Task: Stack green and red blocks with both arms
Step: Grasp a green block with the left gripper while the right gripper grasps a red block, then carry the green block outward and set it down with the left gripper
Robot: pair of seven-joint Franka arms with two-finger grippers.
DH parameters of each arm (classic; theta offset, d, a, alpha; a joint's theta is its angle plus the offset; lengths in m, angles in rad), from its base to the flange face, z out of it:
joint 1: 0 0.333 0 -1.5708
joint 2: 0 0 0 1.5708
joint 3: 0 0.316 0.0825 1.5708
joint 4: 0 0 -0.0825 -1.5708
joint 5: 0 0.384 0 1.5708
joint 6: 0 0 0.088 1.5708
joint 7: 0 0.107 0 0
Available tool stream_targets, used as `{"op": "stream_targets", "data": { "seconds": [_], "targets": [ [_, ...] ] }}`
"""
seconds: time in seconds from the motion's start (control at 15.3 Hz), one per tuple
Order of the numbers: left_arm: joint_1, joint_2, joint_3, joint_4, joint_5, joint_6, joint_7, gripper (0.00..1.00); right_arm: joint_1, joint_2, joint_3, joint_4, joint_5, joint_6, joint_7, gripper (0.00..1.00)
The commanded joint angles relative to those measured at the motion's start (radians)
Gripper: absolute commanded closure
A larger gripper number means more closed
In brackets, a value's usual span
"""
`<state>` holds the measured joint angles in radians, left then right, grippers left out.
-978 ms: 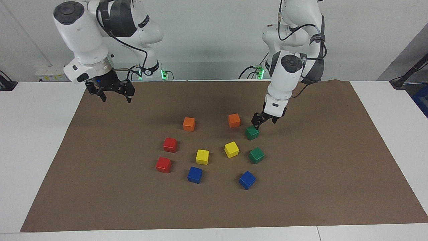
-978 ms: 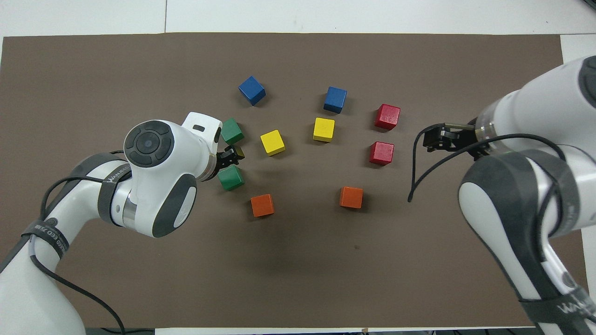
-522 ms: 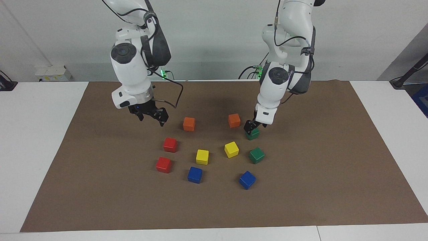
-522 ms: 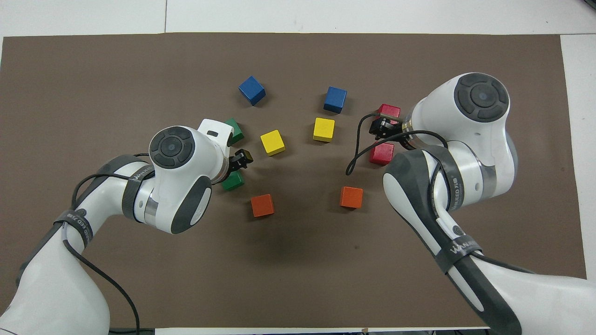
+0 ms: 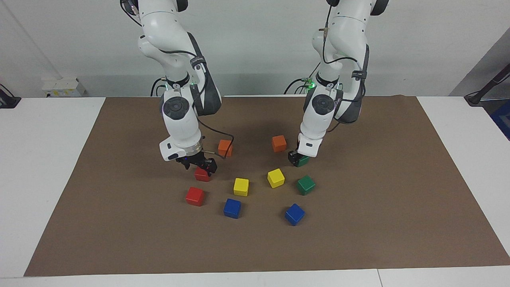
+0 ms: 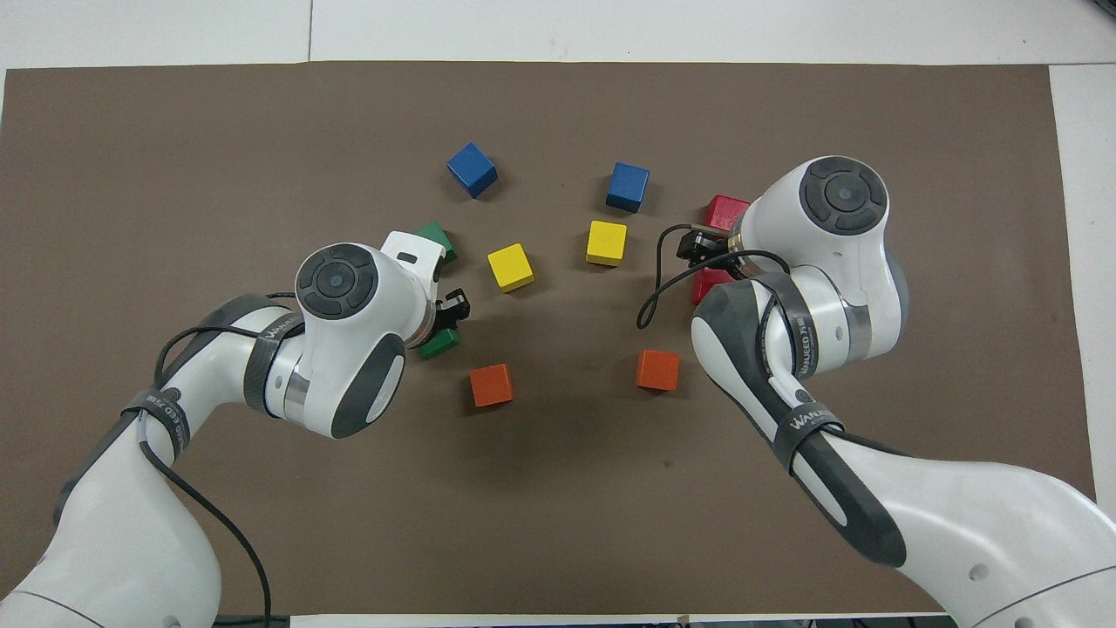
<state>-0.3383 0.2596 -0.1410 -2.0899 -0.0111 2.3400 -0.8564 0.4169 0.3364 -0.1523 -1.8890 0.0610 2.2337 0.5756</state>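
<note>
Left end effector (image 5: pixel 297 158): closing on the nearer green block (image 5: pixel 303 160).
Right end effector (image 5: pixel 198 165): released, above the nearer red block (image 5: pixel 202 174).

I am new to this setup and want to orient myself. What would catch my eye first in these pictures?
Two white arms bend down onto a ring of coloured cubes on the brown mat. The left tool is closing on the green cube nearer the robots; the right tool stands open just over the nearer red cube. Orange, yellow and blue pairs lie untouched between them.
</note>
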Motion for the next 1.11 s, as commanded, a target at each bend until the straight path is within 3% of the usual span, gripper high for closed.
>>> {"op": "stream_targets", "data": {
  "seconds": [0.0, 0.13, 0.33, 0.46, 0.59, 0.72, 0.78, 0.85, 0.91, 1.04],
  "targets": [
    [0.01, -0.045, 0.026, -0.012, 0.022, -0.102, 0.043, 1.0, -0.001, -0.002, -0.001, -0.025, 0.019, 0.024, -0.066, 0.0],
    [0.131, -0.097, 0.027, 0.0, 0.022, -0.165, 0.268, 1.0, 0.0, 0.004, -0.001, -0.038, 0.019, 0.053, -0.068, 0.0],
    [0.292, -0.088, 0.027, 0.08, 0.022, -0.231, 0.607, 1.0, 0.019, 0.016, -0.001, -0.045, 0.019, 0.081, -0.068, 0.0],
    [0.355, -0.083, 0.027, 0.083, 0.022, -0.19, 0.757, 1.0, 0.02, 0.019, -0.001, -0.053, 0.017, 0.099, -0.069, 0.0],
    [0.405, -0.051, 0.029, 0.083, 0.022, -0.125, 0.861, 1.0, 0.019, 0.019, -0.001, -0.059, 0.019, 0.103, -0.091, 0.11],
    [0.43, -0.002, 0.029, 0.109, 0.048, -0.096, 0.931, 1.0, 0.019, 0.021, -0.001, -0.073, 0.019, 0.131, -0.1, 0.31],
    [0.432, 0.022, 0.029, 0.132, 0.089, -0.097, 0.953, 1.0, 0.019, 0.019, -0.001, -0.088, 0.019, 0.145, -0.099, 0.53],
    [0.435, 0.033, 0.029, 0.136, 0.118, -0.091, 0.961, 1.0, 0.02, 0.019, 0.0, -0.093, 0.019, 0.149, -0.092, 0.94],
    [0.444, 0.04, 0.029, 0.136, 0.121, -0.085, 0.962, 1.0, 0.022, 0.019, 0.0, -0.096, 0.019, 0.149, -0.091, 1.0],
    [0.45, 0.041, 0.029, 0.125, 0.122, -0.068, 0.979, 1.0, 0.022, 0.018, -0.001, -0.101, 0.019, 0.147, -0.098, 1.0]
  ]
}}
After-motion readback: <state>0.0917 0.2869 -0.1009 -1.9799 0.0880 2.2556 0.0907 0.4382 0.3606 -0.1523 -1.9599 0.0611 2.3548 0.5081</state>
